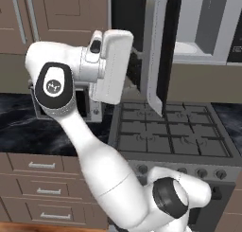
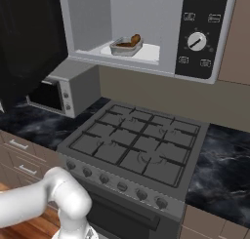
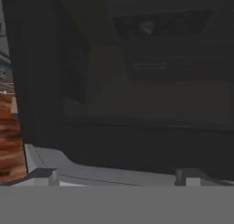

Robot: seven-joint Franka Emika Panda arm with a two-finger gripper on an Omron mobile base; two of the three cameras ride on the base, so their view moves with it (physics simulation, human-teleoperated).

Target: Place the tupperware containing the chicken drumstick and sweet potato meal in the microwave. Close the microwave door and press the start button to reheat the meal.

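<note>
The tupperware [image 2: 126,46] sits on the pale floor inside the open microwave [image 2: 146,33], with the chicken drumstick [image 2: 135,39] lying in it. The microwave door [image 1: 159,51] stands swung out over the stove [image 2: 136,145], its silver handle edge facing the robot. In the hand view the gripper [image 3: 117,176] is spread wide and empty, its fingertips [image 3: 43,175] close against the dark door panel, well apart from the container inside.
</note>
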